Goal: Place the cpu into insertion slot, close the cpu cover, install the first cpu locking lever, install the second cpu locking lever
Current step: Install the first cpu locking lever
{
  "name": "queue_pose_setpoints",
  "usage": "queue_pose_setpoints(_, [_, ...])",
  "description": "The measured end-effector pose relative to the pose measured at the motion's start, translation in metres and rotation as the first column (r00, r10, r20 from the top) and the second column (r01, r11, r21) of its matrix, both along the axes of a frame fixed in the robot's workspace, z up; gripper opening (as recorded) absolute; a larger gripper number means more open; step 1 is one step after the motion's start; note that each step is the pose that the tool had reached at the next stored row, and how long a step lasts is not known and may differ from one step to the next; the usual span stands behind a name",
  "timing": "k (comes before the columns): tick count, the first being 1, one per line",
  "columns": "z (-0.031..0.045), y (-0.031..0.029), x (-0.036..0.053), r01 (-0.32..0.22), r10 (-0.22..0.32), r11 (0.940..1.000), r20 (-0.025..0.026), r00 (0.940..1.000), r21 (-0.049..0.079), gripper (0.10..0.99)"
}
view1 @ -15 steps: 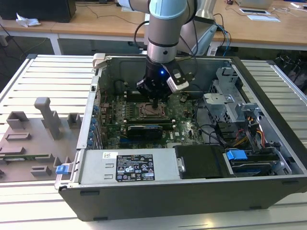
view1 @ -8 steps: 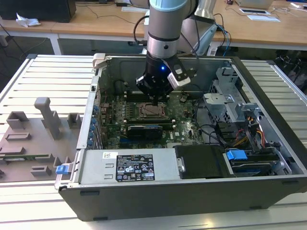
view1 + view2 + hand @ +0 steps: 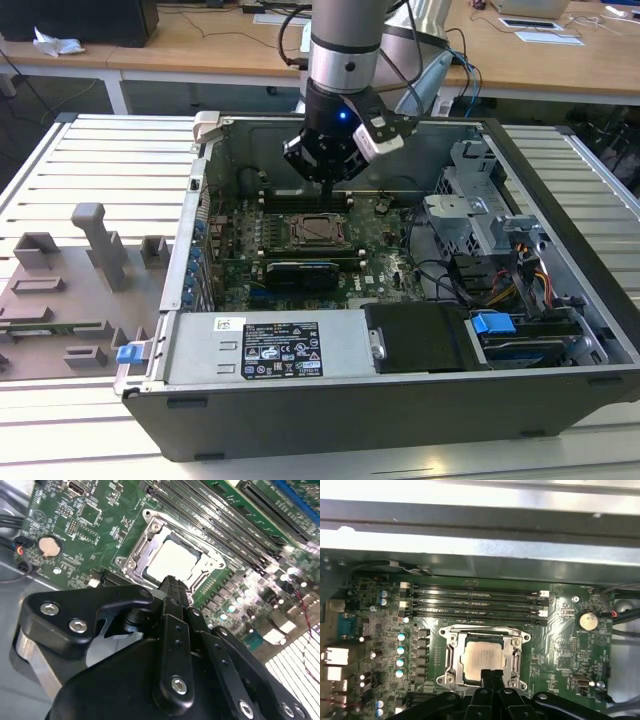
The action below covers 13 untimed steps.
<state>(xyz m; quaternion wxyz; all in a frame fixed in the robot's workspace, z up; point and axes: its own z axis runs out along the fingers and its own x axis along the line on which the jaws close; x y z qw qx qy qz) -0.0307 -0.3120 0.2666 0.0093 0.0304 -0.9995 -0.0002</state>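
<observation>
The cpu (image 3: 481, 657) (image 3: 172, 560) lies flat in the insertion slot (image 3: 449, 636) (image 3: 318, 232) on the green motherboard. The cpu cover (image 3: 513, 652) (image 3: 146, 541), a silvery frame, lies down around the chip, whose pale top shows through its window. My gripper (image 3: 490, 673) (image 3: 172, 583) (image 3: 325, 182) hangs just above the socket, about over its middle. Its two black fingers are pressed together with nothing between them. I cannot tell how the locking levers stand.
Memory slots (image 3: 475, 602) run beside the socket, and a coin battery (image 3: 587, 621) sits near them. A long black card (image 3: 300, 272) lies in front of the socket. The power supply (image 3: 270, 350) and drive cage (image 3: 480, 215) flank the board. Grey fixtures (image 3: 70, 290) stand outside the case.
</observation>
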Motion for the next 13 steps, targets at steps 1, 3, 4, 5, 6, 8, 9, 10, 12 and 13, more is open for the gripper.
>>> queue_pose_setpoints(1, [0.0014,0.0,0.0,0.0,0.0,1.0,0.0,1.0,0.0,0.106])
queue_pose_setpoints(3, [0.0035,0.0,0.0,0.0,0.0,1.0,-0.0001,1.0,0.0,0.106])
queue_pose_setpoints(4, [0.0038,0.0,0.0,0.0,0.0,1.0,0.0001,1.0,0.0,0.106])
queue_pose_setpoints(5, [0.0038,0.0,0.0,0.0,0.0,1.0,0.0001,1.0,0.0,0.106])
queue_pose_setpoints(6, [0.0037,0.0,0.0,0.0,0.0,1.0,0.0002,1.0,0.0,0.106])
queue_pose_setpoints(8, [0.0039,0.0,0.0,0.0,0.0,1.0,0.0,1.0,0.0,0.106])
queue_pose_setpoints(9, [0.0039,0.0,0.0,0.0,0.0,1.0,0.0,1.0,0.0,0.106])
queue_pose_setpoints(10, [0.0039,0.0,0.0,0.0,0.0,1.0,0.0,1.0,0.0,0.106])
queue_pose_setpoints(12, [0.0039,0.0,0.0,0.0,0.0,1.0,0.0,1.0,0.0,0.106])
queue_pose_setpoints(13, [0.0039,0.0,0.0,0.0,0.0,1.0,0.0,1.0,0.0,0.106])
